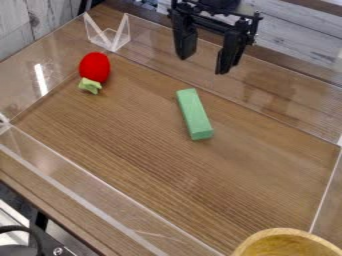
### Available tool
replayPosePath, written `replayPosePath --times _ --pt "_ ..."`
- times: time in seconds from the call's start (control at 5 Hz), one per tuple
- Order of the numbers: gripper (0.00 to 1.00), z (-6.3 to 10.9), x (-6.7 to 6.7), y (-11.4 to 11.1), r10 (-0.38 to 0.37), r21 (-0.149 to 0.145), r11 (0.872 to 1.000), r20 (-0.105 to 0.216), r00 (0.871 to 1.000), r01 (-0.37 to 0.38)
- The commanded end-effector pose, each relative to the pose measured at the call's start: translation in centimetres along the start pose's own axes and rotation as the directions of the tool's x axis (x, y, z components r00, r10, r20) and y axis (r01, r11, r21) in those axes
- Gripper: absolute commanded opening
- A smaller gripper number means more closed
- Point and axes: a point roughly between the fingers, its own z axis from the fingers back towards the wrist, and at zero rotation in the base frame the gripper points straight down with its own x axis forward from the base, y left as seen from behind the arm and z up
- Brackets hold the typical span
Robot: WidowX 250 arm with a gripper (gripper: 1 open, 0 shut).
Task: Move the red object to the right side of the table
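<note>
The empty end effector [207, 55] hangs released above the desk [187, 180], red object [94, 69] to its left, green block [195, 113] below it.

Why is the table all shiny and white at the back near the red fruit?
In the camera view, light glares off the table and its clear walls, washing the far left pale around the red object; the green block stays sharp, and the yellow thing at the bottom edge looks blurry.
</note>
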Motion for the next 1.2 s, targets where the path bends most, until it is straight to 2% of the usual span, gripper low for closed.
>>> replayPosePath --times 0.0,0.2,0.6,1.0 --pt "1.00 1.7 -0.4 0.4 -0.019 0.016 1.000 0.059 0.998 0.018" --pt "1.00 1.5 -0.7 0.4 -0.031 0.022 0.999 0.045 0.999 0.030" --pt "1.00 0.8 -0.1 -0.8 -0.034 0.010 0.999 0.044 0.998 0.033" --pt "1.00 -0.6 0.8 0.1 0.053 0.004 0.999 0.051 0.997 -0.054"
